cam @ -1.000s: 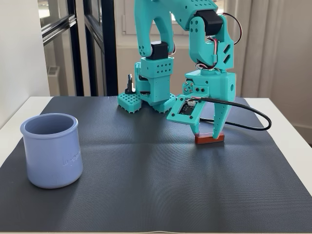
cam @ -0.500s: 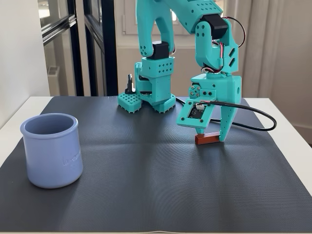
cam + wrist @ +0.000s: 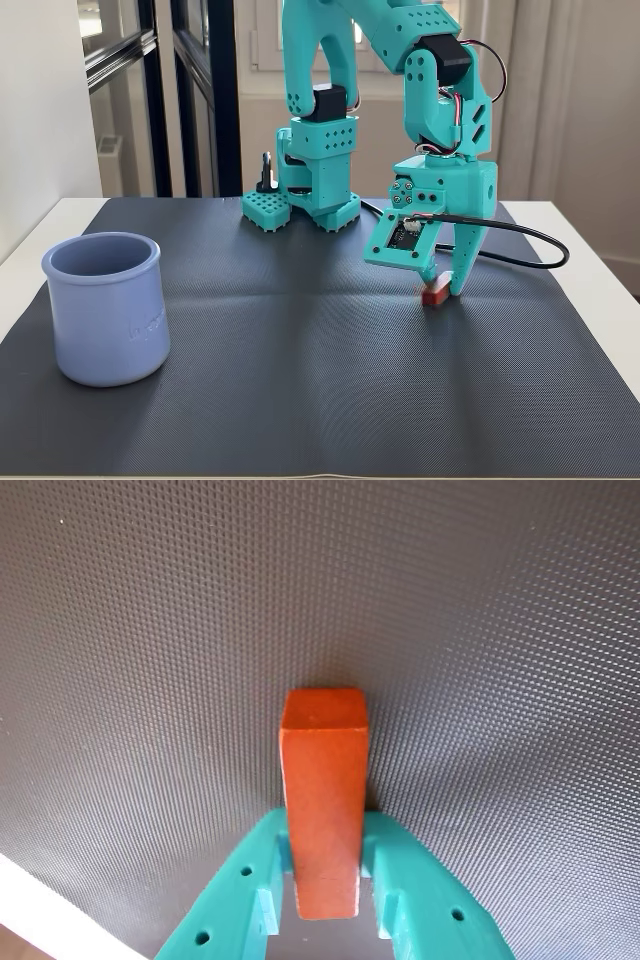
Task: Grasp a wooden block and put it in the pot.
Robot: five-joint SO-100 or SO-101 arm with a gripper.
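the tool [image 3: 325, 880] pinches the wooden block [image 3: 322, 800] low over the counter [image 3: 300, 400], so it's the grasp step; next comes a lift and a long carry to the pot [image 3: 105, 310].

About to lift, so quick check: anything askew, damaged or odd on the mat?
Nothing stands out. The teal claw grips the small reddish-brown wooden block squarely at mat level, the lavender-blue cylindrical pot stands upright and apart, and the dark mat lies flat.
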